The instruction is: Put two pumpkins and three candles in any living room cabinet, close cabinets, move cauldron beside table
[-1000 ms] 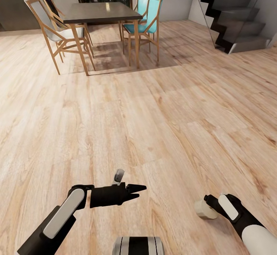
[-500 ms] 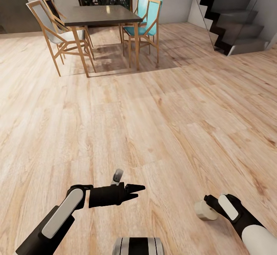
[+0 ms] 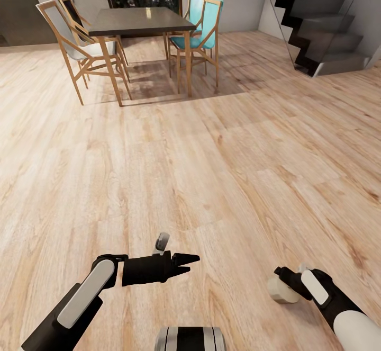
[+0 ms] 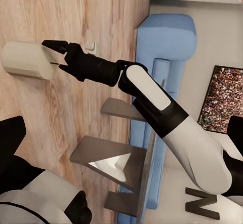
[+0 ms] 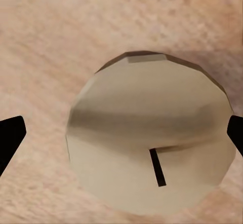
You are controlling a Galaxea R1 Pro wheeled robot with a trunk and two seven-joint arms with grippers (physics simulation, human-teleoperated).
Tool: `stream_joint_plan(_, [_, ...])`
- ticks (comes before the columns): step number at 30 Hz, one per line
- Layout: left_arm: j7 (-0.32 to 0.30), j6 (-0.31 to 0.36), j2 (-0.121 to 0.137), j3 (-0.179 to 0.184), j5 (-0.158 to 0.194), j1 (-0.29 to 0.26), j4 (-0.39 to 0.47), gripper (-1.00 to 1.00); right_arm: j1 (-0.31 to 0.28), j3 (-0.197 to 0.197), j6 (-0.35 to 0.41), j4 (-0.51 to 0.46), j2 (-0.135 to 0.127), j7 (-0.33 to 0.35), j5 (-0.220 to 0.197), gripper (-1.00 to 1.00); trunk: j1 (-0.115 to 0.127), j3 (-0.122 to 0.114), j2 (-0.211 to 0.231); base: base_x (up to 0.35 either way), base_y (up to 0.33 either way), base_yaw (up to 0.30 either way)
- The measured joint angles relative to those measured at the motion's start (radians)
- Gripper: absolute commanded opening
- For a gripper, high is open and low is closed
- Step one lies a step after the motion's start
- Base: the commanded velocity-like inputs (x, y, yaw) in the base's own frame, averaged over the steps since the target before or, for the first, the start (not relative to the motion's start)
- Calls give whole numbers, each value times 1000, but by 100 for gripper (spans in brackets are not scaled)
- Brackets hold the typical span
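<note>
Nearest: right tool (image 3: 286, 283) low at the robot's right, open at a candle (image 3: 279, 290), a stubby beige lump. In the right wrist view the candle (image 5: 152, 135) sits end-on w/ its dark wick visible, one black fingertip (image 5: 10, 138) at each side, spread wide, w/ a clear gap between the left one and the candle. The left wrist view shows the right tool (image 4: 54, 56) w/ its tips spread at the candle's end, so it's open, not gripping.

Change vs half a sec ago: right tool's fingers have opened, candle is where it was. Room view is the same as then, so the base has prob. stopped, after a small shift a sec ago.

Left tool (image 3: 191, 262) points across the robot's front, fingers spread open, nothing in them.

Beyond: bare wood floor (image 3: 201, 171). Far off, a dark dining surface (image 3: 140, 18) w/ wood and teal chairs (image 3: 203, 23); stairs (image 3: 323, 23) at far right.

Meaning: candle is undelivered and not in hand; cabinet prob. lies elsewhere, so more driving or turning ahead.
</note>
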State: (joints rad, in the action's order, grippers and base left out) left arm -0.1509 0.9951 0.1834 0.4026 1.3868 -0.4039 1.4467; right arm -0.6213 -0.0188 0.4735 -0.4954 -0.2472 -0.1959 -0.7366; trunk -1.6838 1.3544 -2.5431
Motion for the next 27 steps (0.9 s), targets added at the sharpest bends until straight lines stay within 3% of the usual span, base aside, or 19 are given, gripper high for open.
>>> stream_joint_plan(27, [0, 0, 0, 0, 0, 0, 0, 100, -1, -1, -10, 24, 0, -11, 30, 100, 0, 0, 0, 0, 0, 0])
